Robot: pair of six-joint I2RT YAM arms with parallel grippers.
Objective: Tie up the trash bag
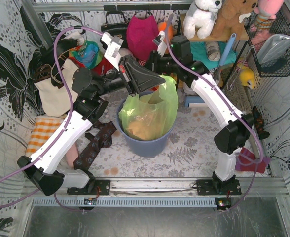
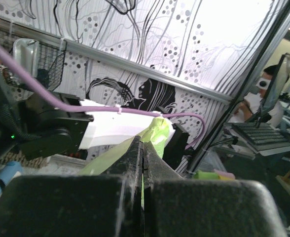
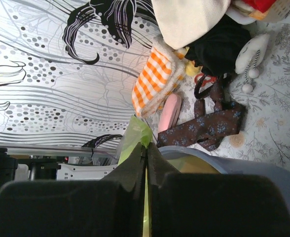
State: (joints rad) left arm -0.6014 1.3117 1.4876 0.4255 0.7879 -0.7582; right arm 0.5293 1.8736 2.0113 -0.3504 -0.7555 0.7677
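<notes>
Above the far-right rim of the blue-grey bin (image 1: pixel 147 145), the left pincer (image 2: pixel 142 144) is clenched on a strip of lime-green plastic. That strip belongs to the trash bag (image 1: pixel 152 111), which sits inside the bin on the counter (image 1: pixel 194 143), its mouth pulled up above the rim. Further left over the bin, the right pincer (image 3: pixel 146 147) is clamped on another green flap, probably the opposite corner.

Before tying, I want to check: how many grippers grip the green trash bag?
2. The left gripper is shut on a strip of the trash bag at its upper right; the right gripper on another strip, upper left.
</notes>
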